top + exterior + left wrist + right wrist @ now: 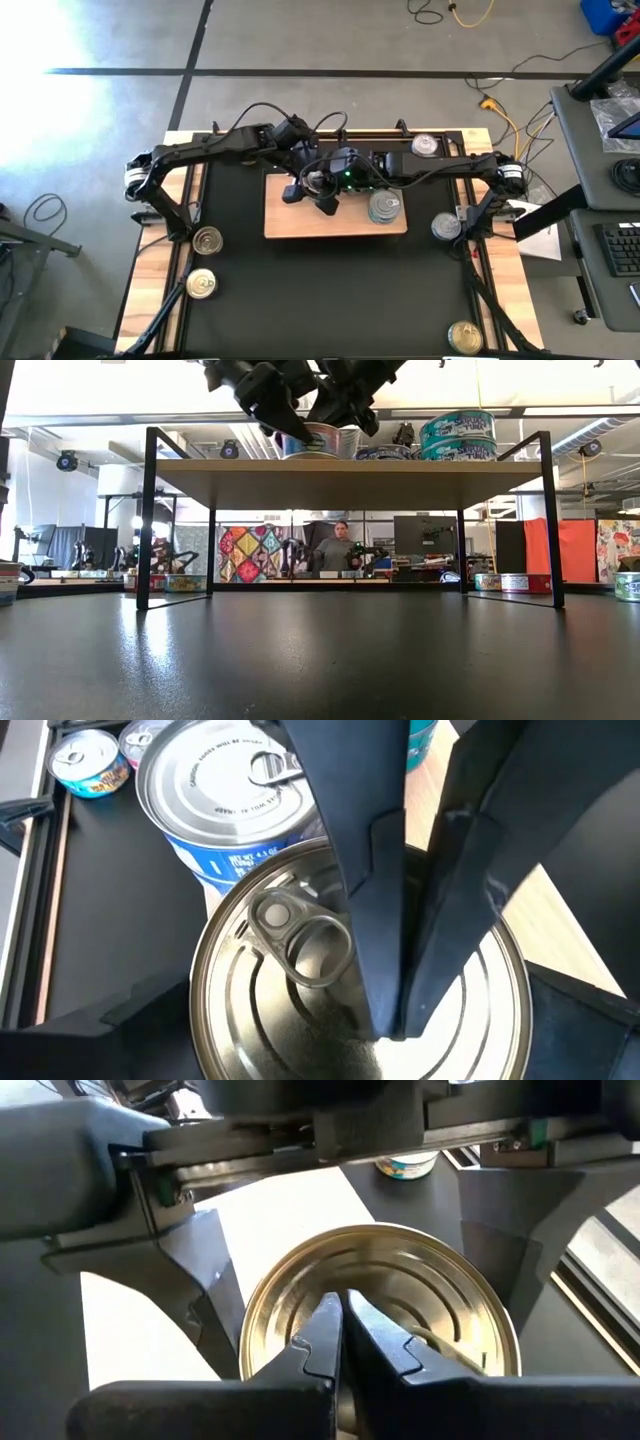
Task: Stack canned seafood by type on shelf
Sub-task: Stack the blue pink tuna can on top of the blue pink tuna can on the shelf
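R gripper closed, tips on gold tin lid | L gripper straddles tin

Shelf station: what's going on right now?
Both arms meet over the shelf. The left gripper stands open around a gold-lidded tin on the shelf, while the shut right gripper presses its fingertips on that lid. A blue-labelled tin sits beside it; more tins wait on the mat.

Seven tins in the high view, one wooden shelf, two arms
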